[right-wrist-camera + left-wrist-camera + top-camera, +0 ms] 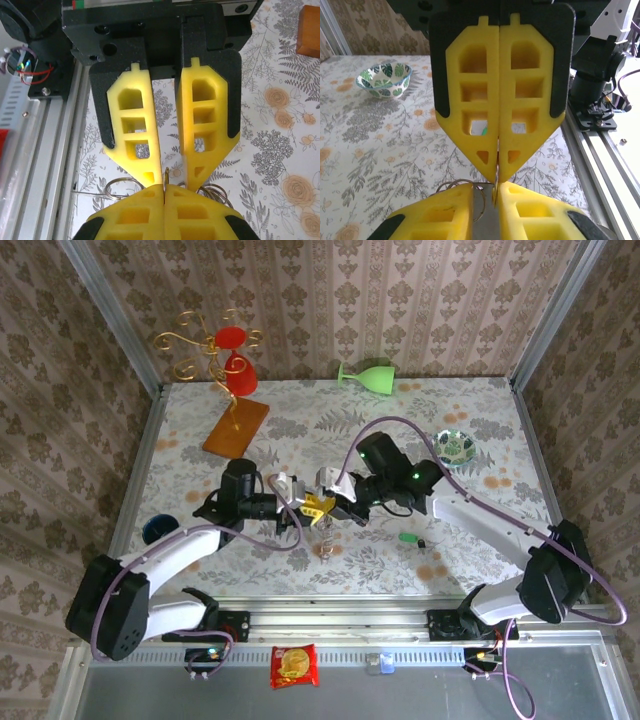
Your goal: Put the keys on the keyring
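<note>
Keyring (166, 174), one, pinched by right tool (164, 189); left tool (486, 195) narrowly parted; one green key (407, 538).

The floral-patterned table (480, 410) carries a wooden board (236, 429) at far left, a green goblet (368, 375) lying on its side at the far edge, a patterned bowl (455, 447) at far right, and a green-headed key (407, 538) at near right.

My left gripper (172, 174) and right gripper (497, 176) meet tip to tip above mid-table (470, 530), the keyring (325, 537) hanging between them. The keys (408, 537) lie on the table to their right, with the bowl (456, 447) behind.
</note>
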Motion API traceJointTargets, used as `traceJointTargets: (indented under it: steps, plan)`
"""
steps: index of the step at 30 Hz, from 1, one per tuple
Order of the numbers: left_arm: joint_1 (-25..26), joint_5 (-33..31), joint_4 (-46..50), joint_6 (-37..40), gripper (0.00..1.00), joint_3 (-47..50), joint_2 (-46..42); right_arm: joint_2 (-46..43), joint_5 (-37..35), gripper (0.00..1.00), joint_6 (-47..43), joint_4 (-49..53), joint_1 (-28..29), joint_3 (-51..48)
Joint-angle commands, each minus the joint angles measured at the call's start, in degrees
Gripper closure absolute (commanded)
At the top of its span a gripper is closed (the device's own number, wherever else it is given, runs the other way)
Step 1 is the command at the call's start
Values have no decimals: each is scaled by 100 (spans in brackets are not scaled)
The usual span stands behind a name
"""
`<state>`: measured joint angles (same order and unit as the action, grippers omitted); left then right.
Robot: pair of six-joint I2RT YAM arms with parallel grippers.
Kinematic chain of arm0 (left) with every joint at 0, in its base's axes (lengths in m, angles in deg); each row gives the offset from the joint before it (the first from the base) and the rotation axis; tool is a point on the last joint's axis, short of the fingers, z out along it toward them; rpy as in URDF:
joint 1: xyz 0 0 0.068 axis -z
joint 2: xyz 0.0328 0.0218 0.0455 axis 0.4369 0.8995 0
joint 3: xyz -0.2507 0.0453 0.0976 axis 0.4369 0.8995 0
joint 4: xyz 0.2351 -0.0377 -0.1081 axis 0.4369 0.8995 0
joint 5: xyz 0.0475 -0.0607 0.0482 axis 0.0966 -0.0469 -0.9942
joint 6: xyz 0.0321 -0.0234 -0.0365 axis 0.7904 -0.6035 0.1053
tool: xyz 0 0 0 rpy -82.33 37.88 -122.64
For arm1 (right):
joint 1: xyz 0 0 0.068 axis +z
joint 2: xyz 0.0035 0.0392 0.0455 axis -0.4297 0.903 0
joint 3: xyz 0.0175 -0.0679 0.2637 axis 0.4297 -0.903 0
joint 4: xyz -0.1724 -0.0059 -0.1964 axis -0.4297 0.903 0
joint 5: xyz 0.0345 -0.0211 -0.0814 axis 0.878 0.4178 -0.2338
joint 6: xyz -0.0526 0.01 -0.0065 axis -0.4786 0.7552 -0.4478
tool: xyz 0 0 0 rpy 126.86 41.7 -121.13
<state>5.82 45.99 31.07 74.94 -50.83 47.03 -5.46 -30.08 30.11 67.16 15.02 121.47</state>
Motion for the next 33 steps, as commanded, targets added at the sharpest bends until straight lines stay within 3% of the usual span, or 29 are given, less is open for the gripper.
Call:
traceJointTargets:
  steps: [1, 6, 10, 14, 22, 33]
  plan:
    - [-35, 79, 721, 531, 84, -275, -26, 185, -209, 100, -459, 712, 189, 306]
    - [-35, 217, 493, 427, 100, -311, 1, 236, -97, 100, -368, 623, 249, 416]
    - [-77, 308, -83, 100, 100, -52, -9, -138, 511, 70, 465, -459, -163, -208]
    - [-96, 342, -1098, -414, 100, 339, 17, -615, 886, 62, 1117, -1514, -442, -1001]
    - [-114, 411, -2252, -993, 100, 688, 202, -638, 798, 62, 1479, -2361, -443, -1533]
    - [-138, 418, -2853, -1332, 100, 808, 334, -394, 865, 79, 1477, -2535, -391, -1507]
